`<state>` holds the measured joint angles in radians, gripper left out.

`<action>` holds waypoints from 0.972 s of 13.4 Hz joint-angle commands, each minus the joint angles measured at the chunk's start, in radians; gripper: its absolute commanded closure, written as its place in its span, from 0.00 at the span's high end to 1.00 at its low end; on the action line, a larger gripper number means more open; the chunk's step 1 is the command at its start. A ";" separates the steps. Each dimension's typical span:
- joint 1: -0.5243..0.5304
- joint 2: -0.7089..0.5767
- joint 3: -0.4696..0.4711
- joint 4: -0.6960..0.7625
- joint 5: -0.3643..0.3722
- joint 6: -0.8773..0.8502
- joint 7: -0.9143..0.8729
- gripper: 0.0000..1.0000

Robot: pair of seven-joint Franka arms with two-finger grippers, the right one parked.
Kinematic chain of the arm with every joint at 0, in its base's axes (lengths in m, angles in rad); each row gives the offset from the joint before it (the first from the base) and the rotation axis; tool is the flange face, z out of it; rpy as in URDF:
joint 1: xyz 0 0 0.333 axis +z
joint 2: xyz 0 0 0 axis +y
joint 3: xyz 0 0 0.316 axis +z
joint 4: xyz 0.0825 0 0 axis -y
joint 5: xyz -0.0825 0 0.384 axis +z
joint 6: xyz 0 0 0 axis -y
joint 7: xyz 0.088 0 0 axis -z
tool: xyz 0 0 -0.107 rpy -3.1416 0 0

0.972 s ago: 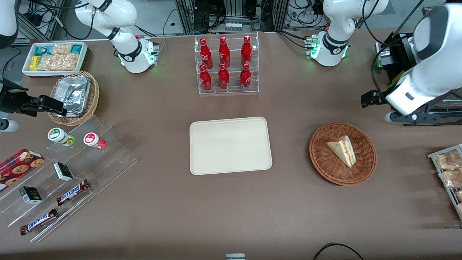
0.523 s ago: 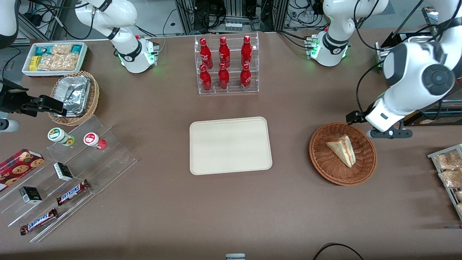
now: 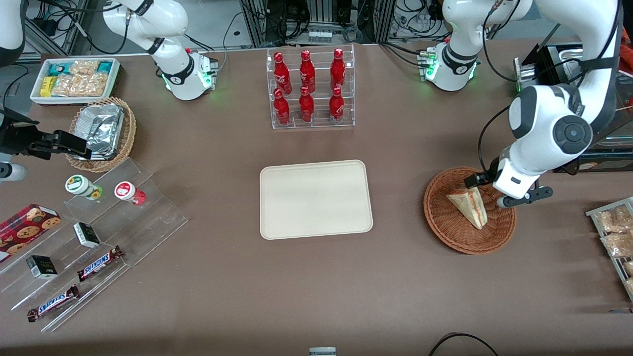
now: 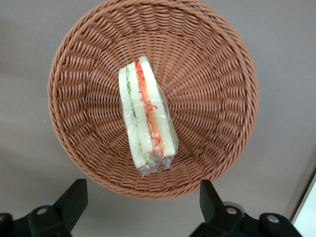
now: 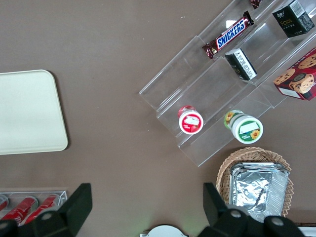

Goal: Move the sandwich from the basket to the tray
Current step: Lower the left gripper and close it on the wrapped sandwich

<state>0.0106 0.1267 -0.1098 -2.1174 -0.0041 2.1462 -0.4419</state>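
Observation:
The sandwich [image 3: 470, 205] lies in the middle of the reddish-brown wicker basket [image 3: 445, 232], a pale wedge with red and green filling in clear wrap. In the left wrist view the sandwich [image 4: 145, 118] lies lengthwise in the basket [image 4: 217, 98]. My left gripper [image 3: 509, 190] hangs above the basket's rim on the side toward the working arm's end. Its fingers [image 4: 74, 197] stand wide apart and hold nothing; the gripper [image 4: 141, 202] is over the basket. The cream tray [image 3: 315, 199] lies flat mid-table and holds nothing; its corner also shows in the right wrist view [image 5: 24, 113].
A clear rack of red bottles [image 3: 309, 89] stands farther from the camera than the tray. A clear stepped shelf with snacks [image 3: 99, 237], a foil-filled basket [image 3: 101, 131] and a white snack bin [image 3: 74, 79] lie toward the parked arm's end. A rack of packets [image 3: 613, 232] is beside the basket.
My left arm has swung in from the working arm's end of the table to above the basket's rim. The sandwich, basket and tray have not moved.

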 commanded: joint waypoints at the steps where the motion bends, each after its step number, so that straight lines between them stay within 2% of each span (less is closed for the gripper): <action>1: -0.001 0.043 -0.008 0.004 0.006 0.055 -0.209 1.00; 3: -0.015 0.074 -0.008 0.004 0.006 0.093 -0.254 1.00; 11: -0.015 0.152 -0.005 0.001 0.021 0.145 -0.242 1.00; 13: -0.014 0.171 -0.004 0.002 0.050 0.153 -0.239 1.00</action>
<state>0.0014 0.2823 -0.1169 -2.1176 0.0063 2.2802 -0.6705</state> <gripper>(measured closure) 0.000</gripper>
